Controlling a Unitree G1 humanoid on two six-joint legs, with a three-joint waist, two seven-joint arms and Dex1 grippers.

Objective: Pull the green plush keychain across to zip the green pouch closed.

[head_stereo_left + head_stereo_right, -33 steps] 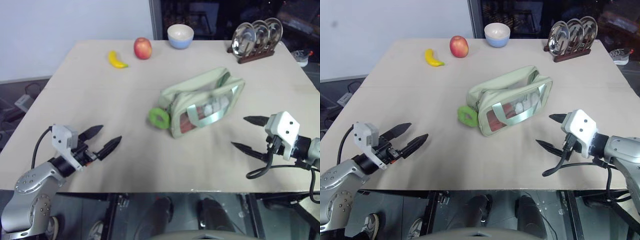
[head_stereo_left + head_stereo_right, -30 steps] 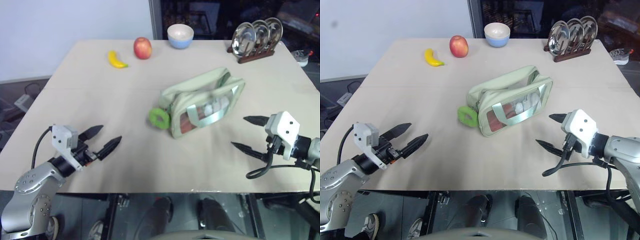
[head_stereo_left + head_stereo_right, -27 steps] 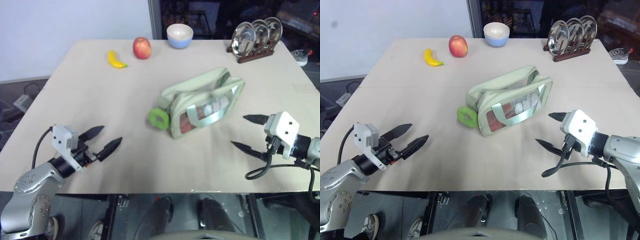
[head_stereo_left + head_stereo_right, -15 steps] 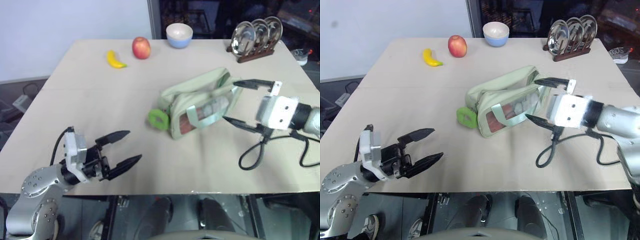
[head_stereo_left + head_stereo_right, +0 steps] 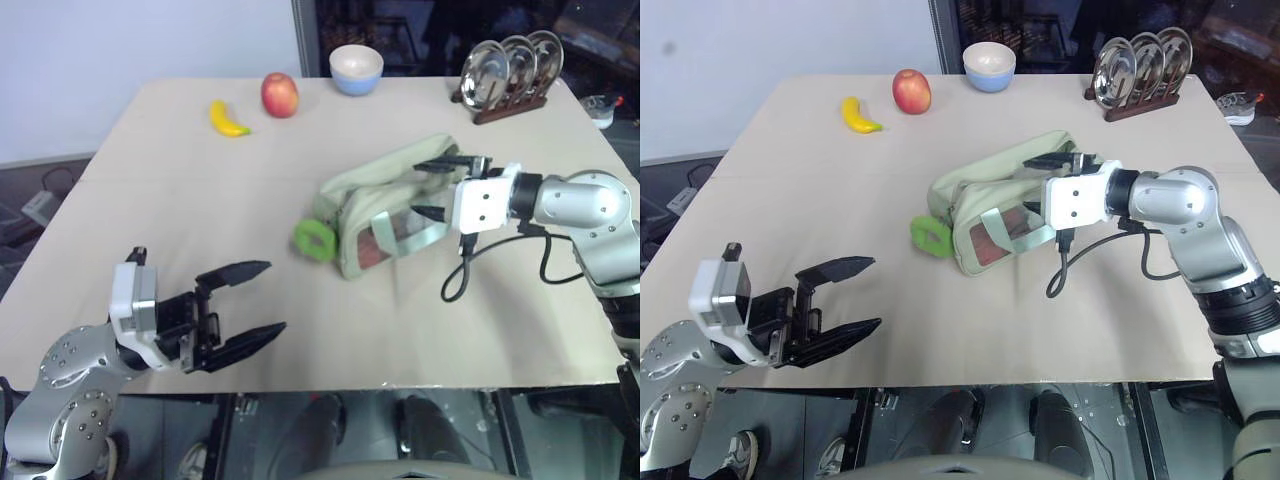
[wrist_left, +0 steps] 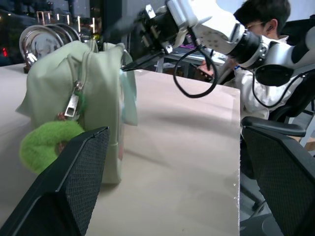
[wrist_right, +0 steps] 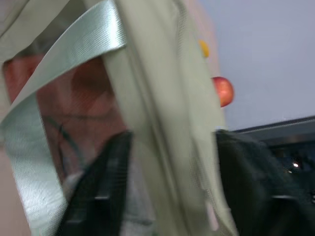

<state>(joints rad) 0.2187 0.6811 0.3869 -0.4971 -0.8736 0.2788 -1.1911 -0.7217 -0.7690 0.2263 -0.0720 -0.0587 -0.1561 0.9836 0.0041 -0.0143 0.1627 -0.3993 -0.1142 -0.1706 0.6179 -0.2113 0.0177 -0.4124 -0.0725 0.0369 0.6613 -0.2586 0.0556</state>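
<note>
The green pouch [image 5: 385, 205] lies near the table's middle, clear window facing me, reddish contents showing through it. The green plush keychain [image 5: 313, 237] hangs from the zipper pull at its left end; it also appears as the fuzzy ring [image 6: 47, 145] in the left wrist view. My right gripper [image 5: 418, 187] straddles the pouch's right end, one finger over the top edge and one on the window side, closing on the fabric [image 7: 162, 147]. My left gripper [image 5: 275, 297] hovers open near the table's front left, pointing toward the keychain with a wide gap of bare table between.
A banana [image 5: 229, 119], an apple [image 5: 279, 95] and a bowl [image 5: 357, 70] stand along the far edge. A rack of metal plates [image 5: 508, 75] sits at the far right. A person [image 6: 256, 19] sits beyond the table's right side.
My right gripper swung left from the front right, reached the pouch's right end and its fingers narrowed onto it. My left gripper turned right and rose a little, staying open.
</note>
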